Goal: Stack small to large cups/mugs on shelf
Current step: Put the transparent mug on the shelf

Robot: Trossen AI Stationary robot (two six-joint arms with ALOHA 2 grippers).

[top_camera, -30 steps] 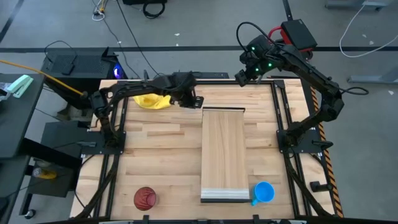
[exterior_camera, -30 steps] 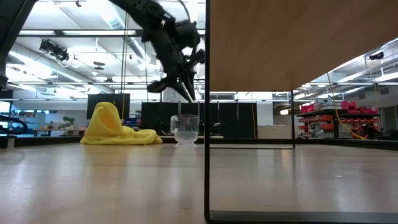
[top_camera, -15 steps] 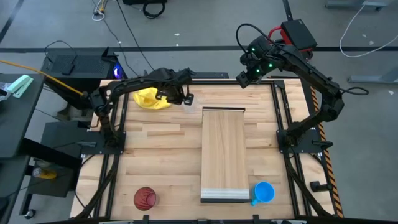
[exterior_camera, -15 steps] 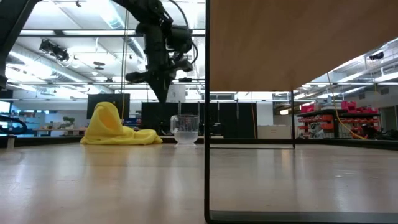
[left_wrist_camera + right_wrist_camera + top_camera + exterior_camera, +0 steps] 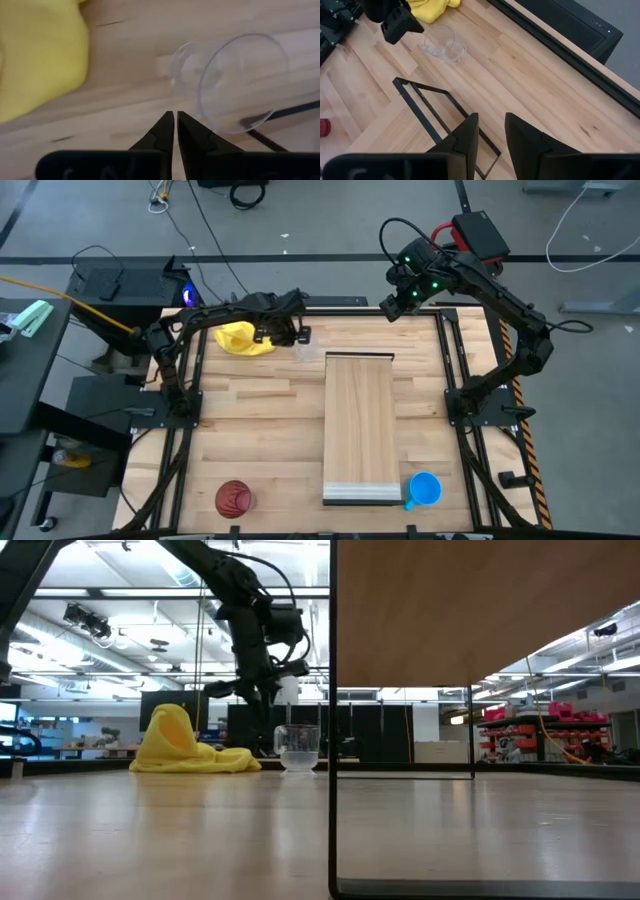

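Over the last second the left end effector [image 5: 298, 335] has swung back from near the shelf's [image 5: 360, 425] far end toward the yellow cloth [image 5: 242, 339], and now hangs just beside the clear cup [image 5: 307, 351], its fingers pressed together and holding nothing. The cup stands untouched at the desk's [image 5: 260, 430] 12 o'clock; the red cup [image 5: 233, 498] sits at 7, the blue mug [image 5: 424, 489] at 5. No stacking has begun. The right end effector [image 5: 489, 134] waits at 1 o'clock, fingers parted.

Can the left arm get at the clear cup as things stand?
Probably yes. The left gripper hangs just above the upright clear cup, fingers shut, with nothing between them; the yellow cloth lies off to one side. The fingers must open first.
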